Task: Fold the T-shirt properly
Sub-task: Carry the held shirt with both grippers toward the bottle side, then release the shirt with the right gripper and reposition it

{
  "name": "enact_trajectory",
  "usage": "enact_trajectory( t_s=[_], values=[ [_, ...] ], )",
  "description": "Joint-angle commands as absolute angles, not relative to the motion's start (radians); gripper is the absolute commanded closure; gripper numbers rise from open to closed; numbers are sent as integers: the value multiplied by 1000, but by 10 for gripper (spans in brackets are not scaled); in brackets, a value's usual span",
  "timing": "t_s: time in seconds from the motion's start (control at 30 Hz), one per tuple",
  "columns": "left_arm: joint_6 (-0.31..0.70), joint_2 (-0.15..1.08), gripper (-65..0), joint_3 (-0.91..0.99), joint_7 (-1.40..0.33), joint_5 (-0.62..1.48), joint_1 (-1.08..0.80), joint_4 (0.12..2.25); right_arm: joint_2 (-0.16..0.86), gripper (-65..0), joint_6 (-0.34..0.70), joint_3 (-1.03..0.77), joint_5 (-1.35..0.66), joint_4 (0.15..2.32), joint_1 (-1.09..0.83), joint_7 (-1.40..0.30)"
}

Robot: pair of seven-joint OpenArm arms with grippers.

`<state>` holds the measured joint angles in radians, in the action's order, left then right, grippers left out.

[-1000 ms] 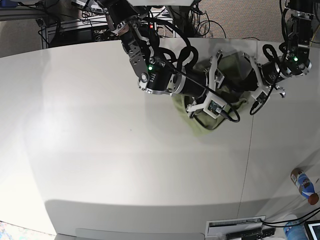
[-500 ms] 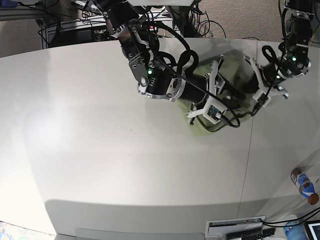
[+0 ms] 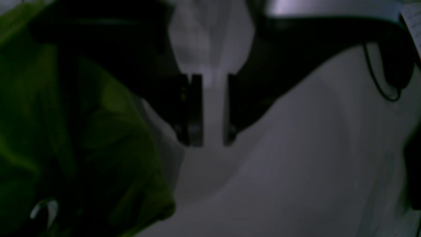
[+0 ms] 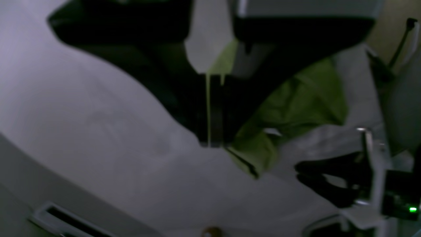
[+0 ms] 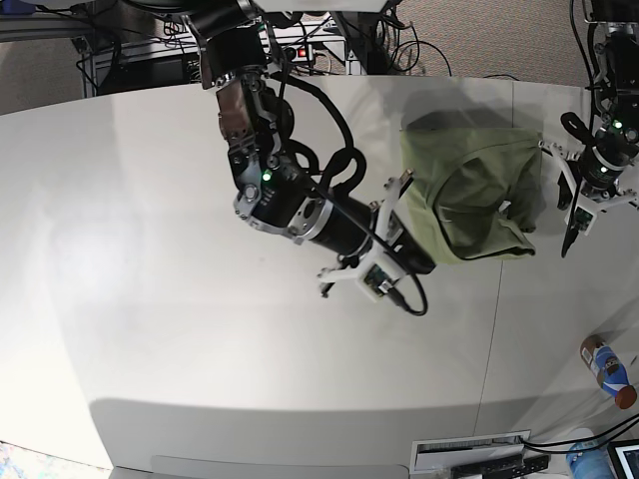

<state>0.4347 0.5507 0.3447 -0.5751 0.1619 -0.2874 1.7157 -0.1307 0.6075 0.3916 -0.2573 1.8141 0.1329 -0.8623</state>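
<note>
The T-shirt (image 5: 469,195) lies bunched and rumpled on the white table (image 5: 180,329), towards the far edge and nearer the table's right-hand side in the base view, spread into a rough, creased rectangle with folds running across it. The right gripper (image 5: 417,261) sits at the cloth's near-left border, its arm reaching in from the far edge; in the right wrist view its jaws are shut with no cloth in them — the sliver of green that shows between them is the T-shirt (image 4: 296,98) lying bunched behind. The left gripper (image 5: 571,235) hangs beside the right-hand border of the shirt, apart from it; in its own wrist view the left gripper (image 3: 212,110) has its jaws released, with a narrow gap and bare table between them, while the green cloth (image 3: 82,138) lies just to one side. A bottle (image 5: 607,370) lies off the table's near right corner
</note>
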Motion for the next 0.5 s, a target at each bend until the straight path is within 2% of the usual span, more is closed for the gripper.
enact_trajectory(
  t_s=[0.0,0.17,0.47],
  values=[
    [419,568,-121,357,-560,179,-281,1734,-141,-7,613,389,-240,1830,152,-825],
    [419,568,-121,357,-639,249,-290,1861,-141,-3,613,388,-92,1731,171,-687],
    [381,568,-121,357,-728,348,-442,2140,-142,0,609,383,-85,1481,391,-621]
  ],
)
